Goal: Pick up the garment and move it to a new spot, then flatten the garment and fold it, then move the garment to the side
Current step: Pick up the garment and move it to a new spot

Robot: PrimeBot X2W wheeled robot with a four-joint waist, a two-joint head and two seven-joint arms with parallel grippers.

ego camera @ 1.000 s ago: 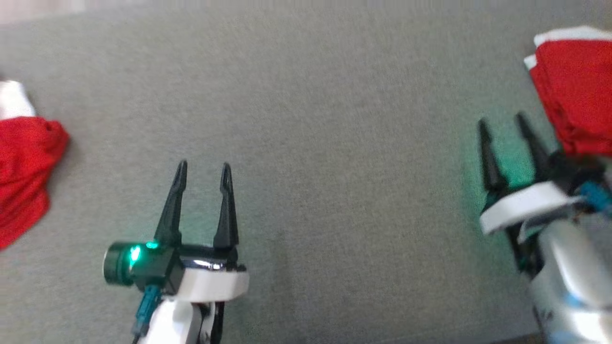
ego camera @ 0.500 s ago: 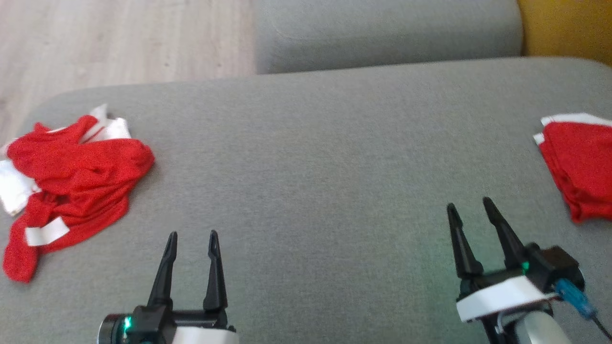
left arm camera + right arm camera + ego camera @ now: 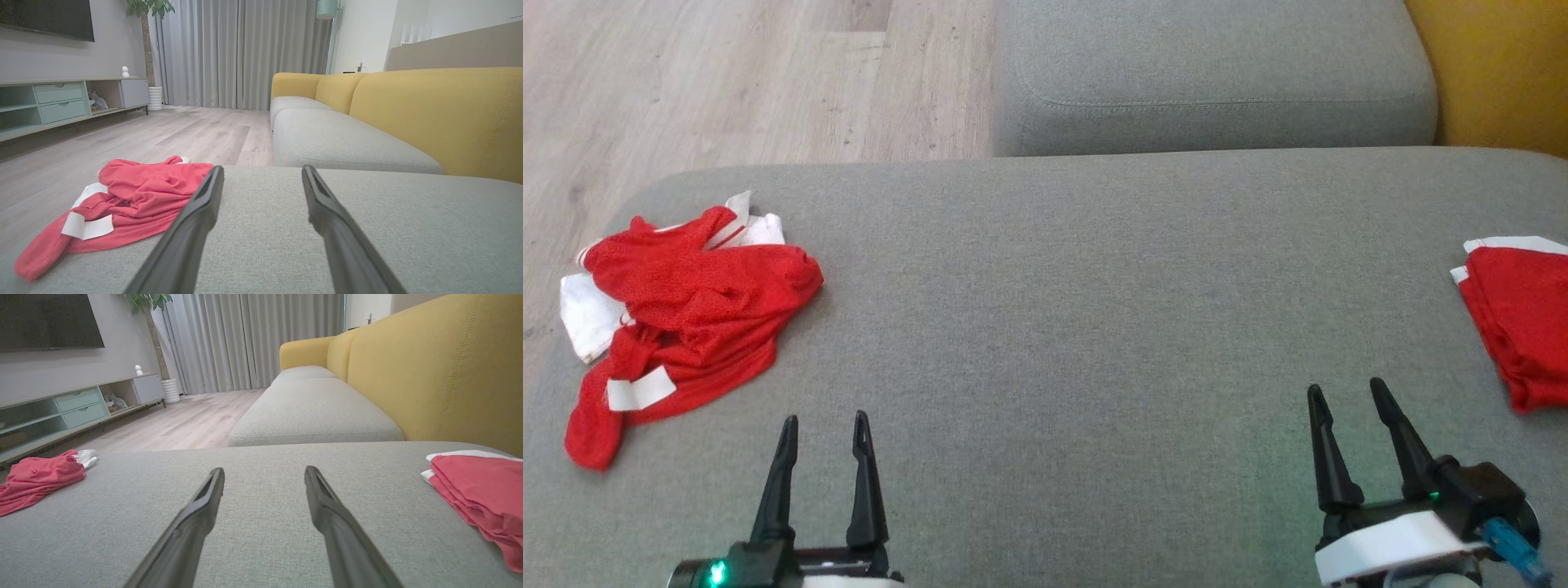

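the pick-up is starting, i judge: the crumpled garment is lying at the left end of the grey cushion (a folded stack is sitting at its right end). the left gripper and right gripper are hovering over its near edge, both spread wide and empty. next, the left gripper is needing to reach that heap and pinch a raised fold.

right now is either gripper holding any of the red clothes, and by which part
Nothing is held. The left gripper and right gripper are both open over the grey cushion; the crumpled red garment and the folded red garment lie apart from them.
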